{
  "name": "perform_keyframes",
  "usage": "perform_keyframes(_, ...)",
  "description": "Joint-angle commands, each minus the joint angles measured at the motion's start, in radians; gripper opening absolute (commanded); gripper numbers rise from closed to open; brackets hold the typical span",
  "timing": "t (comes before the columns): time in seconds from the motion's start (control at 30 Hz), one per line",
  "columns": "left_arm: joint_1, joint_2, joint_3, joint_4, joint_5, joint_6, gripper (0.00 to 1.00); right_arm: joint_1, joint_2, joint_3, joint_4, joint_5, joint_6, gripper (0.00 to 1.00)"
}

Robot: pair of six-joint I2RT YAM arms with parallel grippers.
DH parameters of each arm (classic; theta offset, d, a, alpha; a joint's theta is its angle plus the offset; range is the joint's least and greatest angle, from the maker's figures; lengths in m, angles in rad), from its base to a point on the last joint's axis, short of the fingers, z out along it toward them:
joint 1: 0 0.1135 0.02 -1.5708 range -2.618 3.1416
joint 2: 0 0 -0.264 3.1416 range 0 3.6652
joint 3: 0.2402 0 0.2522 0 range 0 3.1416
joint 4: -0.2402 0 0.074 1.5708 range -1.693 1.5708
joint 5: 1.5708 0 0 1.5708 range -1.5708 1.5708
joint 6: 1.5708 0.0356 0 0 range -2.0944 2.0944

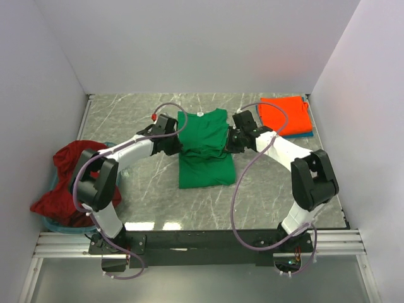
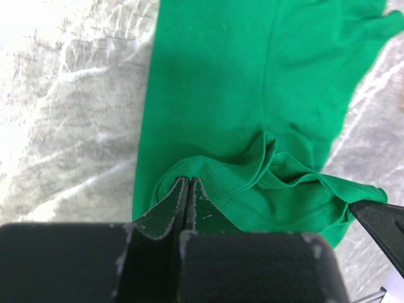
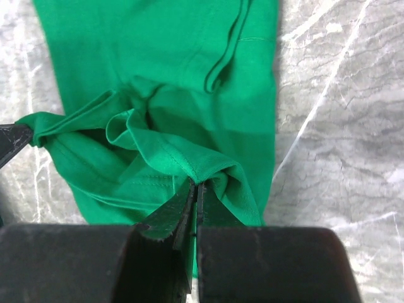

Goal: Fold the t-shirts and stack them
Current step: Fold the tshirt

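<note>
Two closed grippers pinch opposite side edges of a green t-shirt (image 1: pixel 203 151) in the middle of a grey marble table (image 1: pixel 145 196).

Closest in, the left gripper (image 2: pixel 188 188) has its jaws pressed together on a raised fold at the shirt's left edge, and the right gripper (image 3: pixel 196 189) is clamped the same way on a fold at the right edge. Between them the cloth bunches into loose wrinkles. The rest lies flat, with the small white neck label (image 1: pixel 199 114) toward the far wall. At the far right corner, well apart, a folded orange-red t-shirt (image 1: pixel 284 113) rests on a teal-blue t-shirt (image 1: pixel 307 133). A dark red t-shirt (image 1: pixel 72 177) lies heaped at the table's left edge.
</note>
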Motion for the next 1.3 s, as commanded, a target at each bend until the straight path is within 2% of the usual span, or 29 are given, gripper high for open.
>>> perform_keyframes(0.0,0.011,0.032,0.05,0.02,0.012,0.028,0.01,-0.019,0.041,0.052,0.036,-0.031,-0.016,0.0)
perform_keyframes(0.07,0.013,0.052,0.061,0.009,0.003,0.027,0.04,-0.024,0.062,0.066,0.036,-0.042,-0.018,0.03)
perform_keyframes(0.13,0.013,0.06,0.069,0.006,0.0,0.028,0.09,-0.029,0.088,0.083,0.033,-0.048,-0.021,0.11)
perform_keyframes(0.17,0.014,0.061,0.072,0.006,0.0,0.03,0.18,-0.029,0.098,0.089,0.032,-0.05,-0.019,0.17)
perform_keyframes(0.23,0.014,0.061,0.076,0.007,0.002,0.033,0.27,-0.03,0.105,0.11,0.012,-0.062,-0.025,0.34)
perform_keyframes(0.27,0.014,0.051,0.076,0.006,0.002,0.033,0.39,-0.03,0.102,0.112,0.009,-0.065,-0.025,0.57)
perform_keyframes(0.3,0.014,0.04,0.072,0.009,0.0,0.035,0.5,-0.029,0.087,0.112,0.01,-0.07,-0.021,0.65)
perform_keyframes(0.33,0.014,0.026,0.064,0.017,-0.003,0.032,0.59,-0.03,0.076,0.105,0.015,-0.07,-0.019,0.71)
perform_keyframes(0.37,0.014,-0.004,0.047,0.023,-0.008,0.028,0.76,-0.029,0.061,0.097,0.018,-0.07,-0.021,0.78)
perform_keyframes(0.47,0.013,-0.082,0.0,0.018,-0.024,0.019,0.99,-0.027,-0.016,0.046,0.028,-0.065,-0.015,0.84)
perform_keyframes(0.7,-0.004,-0.294,-0.187,0.034,-0.005,-0.03,0.99,-0.024,-0.256,-0.179,0.061,-0.073,0.005,0.86)
perform_keyframes(0.87,-0.092,-0.394,-0.33,0.034,-0.018,-0.088,1.0,-0.026,-0.381,-0.359,0.097,-0.091,0.035,0.87)
perform_keyframes(1.07,-0.127,-0.443,-0.474,0.075,-0.008,-0.16,1.0,-0.024,-0.393,-0.454,0.134,-0.101,0.068,0.89)
perform_keyframes(1.27,-0.147,-0.42,-0.51,0.127,0.009,-0.18,0.98,-0.024,-0.349,-0.488,0.154,-0.068,0.084,0.86)
